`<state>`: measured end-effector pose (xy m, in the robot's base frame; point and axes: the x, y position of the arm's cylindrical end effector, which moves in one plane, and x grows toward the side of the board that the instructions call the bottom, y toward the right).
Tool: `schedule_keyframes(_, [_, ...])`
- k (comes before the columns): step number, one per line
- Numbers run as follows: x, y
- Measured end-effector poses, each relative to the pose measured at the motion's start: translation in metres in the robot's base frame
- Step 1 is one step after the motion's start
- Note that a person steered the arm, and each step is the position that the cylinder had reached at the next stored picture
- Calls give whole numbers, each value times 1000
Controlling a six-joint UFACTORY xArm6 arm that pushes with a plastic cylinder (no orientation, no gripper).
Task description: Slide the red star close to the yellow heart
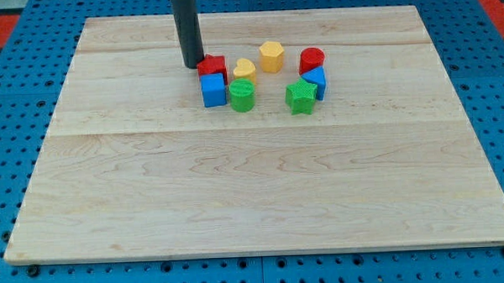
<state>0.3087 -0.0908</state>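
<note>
Upright, holding nothing, my tip (194, 64) touches the red star's (212, 67) left side; yellow heart (244, 70) just right.

A: colours, quick?
B: red star (211, 66), yellow heart (244, 70), yellow hexagon block (272, 55), red cylinder (311, 59)
A: blues, greens?
B: blue cube (213, 90), second blue block (315, 80), green round block (242, 96), green star (301, 97)
A: rest?
B: my tip (192, 65) dark grey, worktop (254, 200) pale wood grain, blue pegboard (16, 124) with holes

Bright, even overhead light — soft short shadows under the blocks, sharp focus, no glare.
</note>
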Motion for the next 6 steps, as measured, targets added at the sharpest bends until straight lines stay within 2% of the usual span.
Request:
schedule_keyframes(1, [26, -28])
schedule_keyframes(2, [25, -15])
schedule_keyframes(3, [16, 17])
schedule_keyframes(5, [-24, 18])
schedule_keyframes(6, [-3, -31])
